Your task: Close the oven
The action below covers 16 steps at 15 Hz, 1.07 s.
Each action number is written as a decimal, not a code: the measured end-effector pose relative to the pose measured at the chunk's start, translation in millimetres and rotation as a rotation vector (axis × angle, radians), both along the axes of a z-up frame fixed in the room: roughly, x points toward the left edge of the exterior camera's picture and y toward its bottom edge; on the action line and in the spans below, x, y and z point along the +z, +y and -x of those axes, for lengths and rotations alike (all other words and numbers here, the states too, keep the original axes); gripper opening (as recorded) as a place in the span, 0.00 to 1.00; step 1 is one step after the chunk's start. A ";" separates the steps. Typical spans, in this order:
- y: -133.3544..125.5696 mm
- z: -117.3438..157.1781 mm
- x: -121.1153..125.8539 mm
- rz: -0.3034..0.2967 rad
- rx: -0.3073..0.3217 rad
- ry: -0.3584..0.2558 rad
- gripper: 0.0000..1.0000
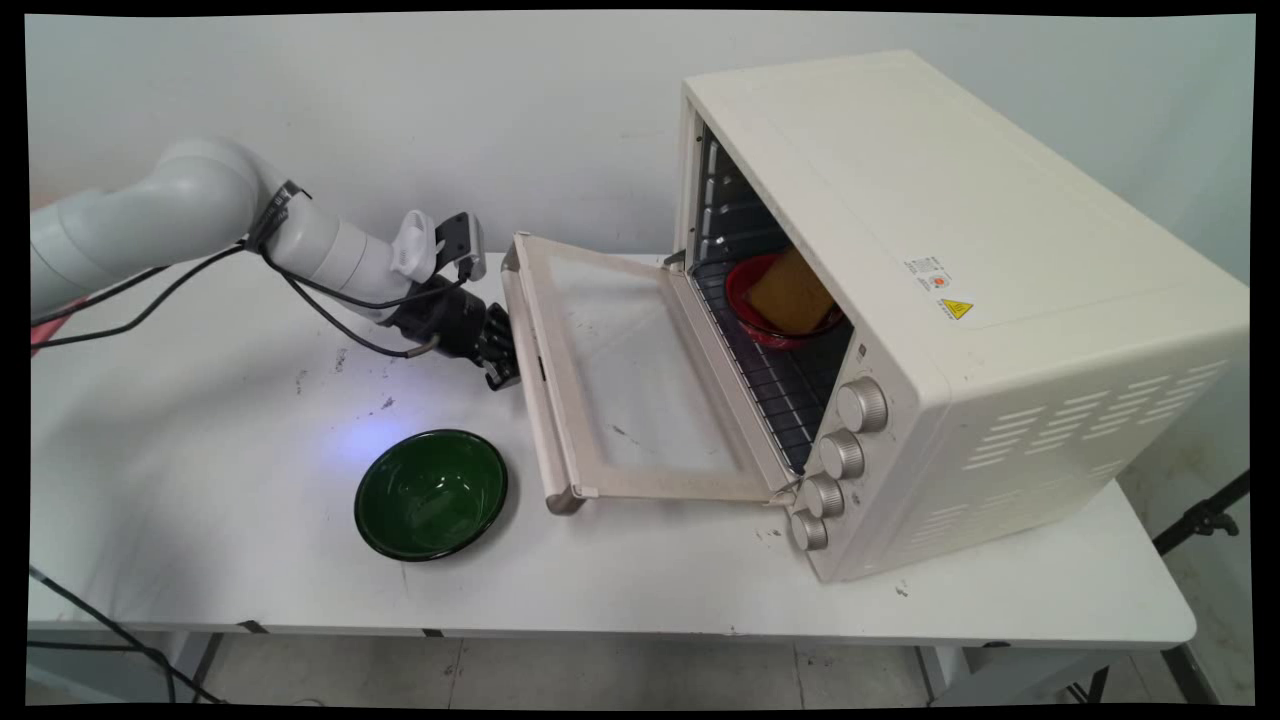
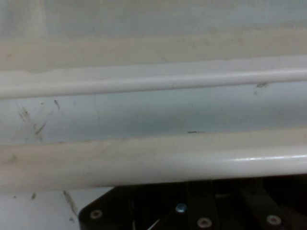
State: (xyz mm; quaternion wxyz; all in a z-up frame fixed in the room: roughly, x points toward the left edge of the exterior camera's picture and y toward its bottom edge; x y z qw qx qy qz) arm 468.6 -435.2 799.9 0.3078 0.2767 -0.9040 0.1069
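Note:
A cream toaster oven (image 1: pixel 1000 300) stands on the right of the white table (image 1: pixel 200 420), and its glass door (image 1: pixel 620 370) hangs open towards the left. On the wire rack inside sits a red bowl (image 1: pixel 745 300) with a yellow-brown slab (image 1: pixel 790 292) in it. My gripper (image 1: pixel 503 352) is right against the door's handle bar (image 1: pixel 530 370) at its outer edge. In the hand view the cream handle bar (image 2: pixel 153 160) runs straight across, just above the black linkage (image 2: pixel 201 208). That bar hides the gripper's tips.
An empty dark green bowl (image 1: pixel 431 493) sits on the table below the gripper, just left of the door's near corner. Several knobs (image 1: pixel 862 405) line the oven's front right. Black cables (image 1: pixel 330 310) hang from the arm.

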 end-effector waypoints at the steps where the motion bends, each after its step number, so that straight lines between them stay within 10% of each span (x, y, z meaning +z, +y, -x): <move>1: -0.8 0.4 0.9 0.002 0.004 0.003 0.00; 16: -22.3 16.8 50.8 0.072 0.035 0.113 0.00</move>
